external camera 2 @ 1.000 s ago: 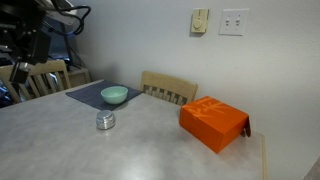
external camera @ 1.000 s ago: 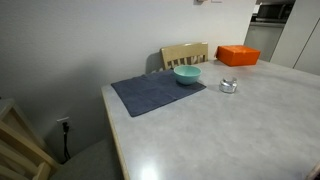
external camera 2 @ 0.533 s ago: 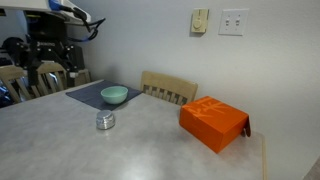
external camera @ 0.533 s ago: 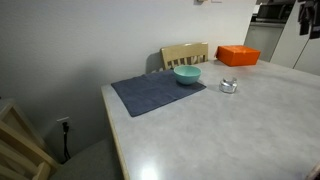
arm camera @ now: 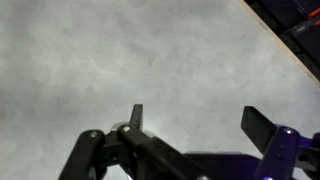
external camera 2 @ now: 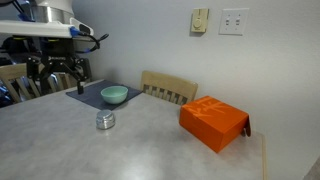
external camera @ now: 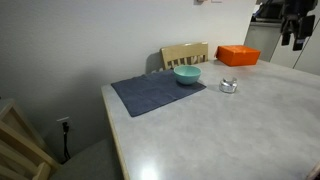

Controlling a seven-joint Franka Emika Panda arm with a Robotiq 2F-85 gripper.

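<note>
Through the wrist view my end effector [arm camera: 197,116] has its jaws spread as wide as they go, the two dark fingers [arm camera: 136,114] well apart and nothing between them. Under them is only bare, mottled grey tabletop [arm camera: 120,50], with its edge cutting across at about 1 o'clock in that view.

In both exterior views the end effector [external camera 2: 58,78] [external camera: 292,35] hangs high, clear of the surface and touching nothing. The thing that looks nearest to it is a small metal tin; the teal bowl [external camera 2: 114,95] stands upright on a dark blue placemat [external camera 2: 88,97]. In an exterior view the bowl lies at roughly 4 o'clock from the end effector and lower down; how far apart they are in depth I cannot tell. The bowl is round, so it offers no long axis to line up on. The placemat's long side runs along the tabletop's edge, out toward 8 o'clock in an exterior view [external camera: 158,93].

Just beside the placemat, off it and apart from the bowl, sits the small round metal tin [external camera 2: 104,121]. Farther along the tabletop is an orange box [external camera 2: 213,123], well apart from both. A wooden chair [external camera 2: 168,88] is pushed in at the far edge, behind the bowl.

Beyond is a plain pale wall with a light switch plate [external camera 2: 234,21].
</note>
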